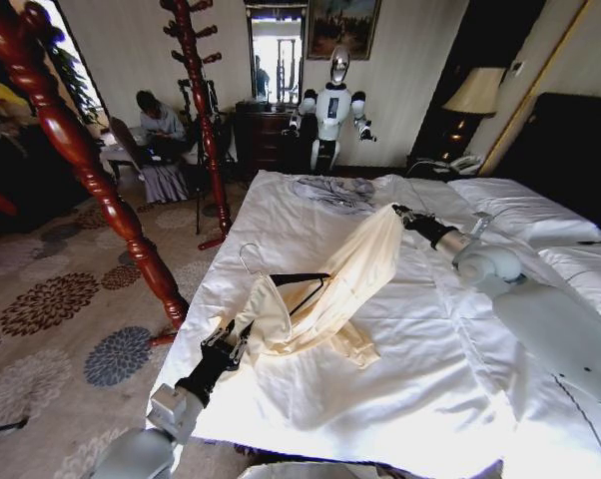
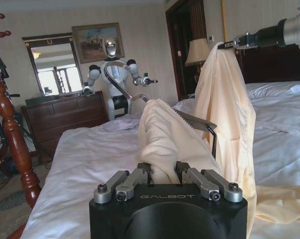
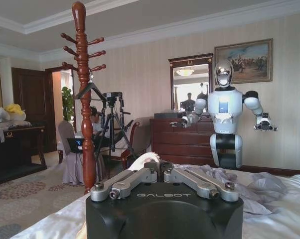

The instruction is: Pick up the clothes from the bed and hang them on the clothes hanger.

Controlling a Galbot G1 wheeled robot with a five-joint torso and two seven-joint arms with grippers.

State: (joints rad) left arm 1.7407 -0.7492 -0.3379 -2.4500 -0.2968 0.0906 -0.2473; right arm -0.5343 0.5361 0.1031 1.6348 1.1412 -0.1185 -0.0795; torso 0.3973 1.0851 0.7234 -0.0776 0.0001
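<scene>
The left gripper [image 1: 231,342] and right gripper [image 1: 401,212], both jaws closed on the shirt [image 1: 355,274], stretched it over the hanger [image 1: 299,280], so the hanger could enter above the bed [image 1: 430,389].

The white bed [image 1: 420,379] carries cream clothes [image 1: 330,289], apparently a grey garment [image 1: 335,192], and pillows [image 1: 525,208].

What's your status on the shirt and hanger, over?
Left gripper shut on shirt at near bed edge. Right gripper shut on shirt, lifting its far end. Hanger partly inside shirt. Nothing in the way.
</scene>
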